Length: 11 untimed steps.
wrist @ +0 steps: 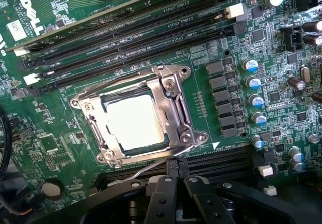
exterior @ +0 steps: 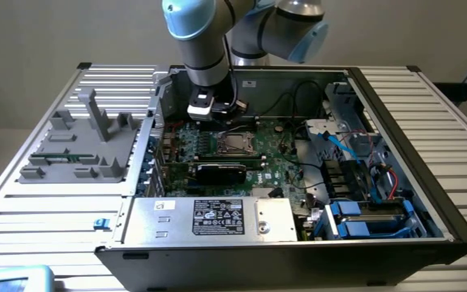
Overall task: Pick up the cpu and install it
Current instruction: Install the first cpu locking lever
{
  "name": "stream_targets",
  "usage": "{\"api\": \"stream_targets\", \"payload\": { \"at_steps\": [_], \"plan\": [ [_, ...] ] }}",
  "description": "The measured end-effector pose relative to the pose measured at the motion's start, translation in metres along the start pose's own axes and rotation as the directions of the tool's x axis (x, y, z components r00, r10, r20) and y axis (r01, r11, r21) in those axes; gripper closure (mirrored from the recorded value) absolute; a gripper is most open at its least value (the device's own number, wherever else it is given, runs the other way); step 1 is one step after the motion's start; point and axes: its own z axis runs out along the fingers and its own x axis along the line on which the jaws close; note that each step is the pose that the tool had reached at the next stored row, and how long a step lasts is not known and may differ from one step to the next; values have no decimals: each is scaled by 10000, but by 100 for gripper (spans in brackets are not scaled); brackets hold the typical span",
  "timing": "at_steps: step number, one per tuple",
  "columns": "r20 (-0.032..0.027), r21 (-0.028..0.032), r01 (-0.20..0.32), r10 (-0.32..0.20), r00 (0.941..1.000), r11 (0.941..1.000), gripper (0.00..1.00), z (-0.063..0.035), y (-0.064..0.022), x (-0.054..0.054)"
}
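Ext. view, L to R: grey moulded plastic tray sits on the slatted white table, well apart from the arm. Just beside it, the open black PC case w/ green motherboard exposed. Silver-and-blue arm reaches down into the case; end effector hangs just above the board, near the socket. Blue drive bays at ext. view's right.

Wrist view: small flat square silvery CPU lies seated in the shiny metal socket frame, glare on its top. Black memory slots run beside the socket. End effector fingers pressed together, holding nothing; tips at the socket's edge, by the thin wire latch lever; contact w/ the lever can't be told.
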Motion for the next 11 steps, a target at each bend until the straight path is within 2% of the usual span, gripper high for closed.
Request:
{"api": "stream_targets", "payload": {
  "at_steps": [11],
  "plan": [
    [-1,0,-2,2,10000,10000,89,28,2,43]
  ]
}}
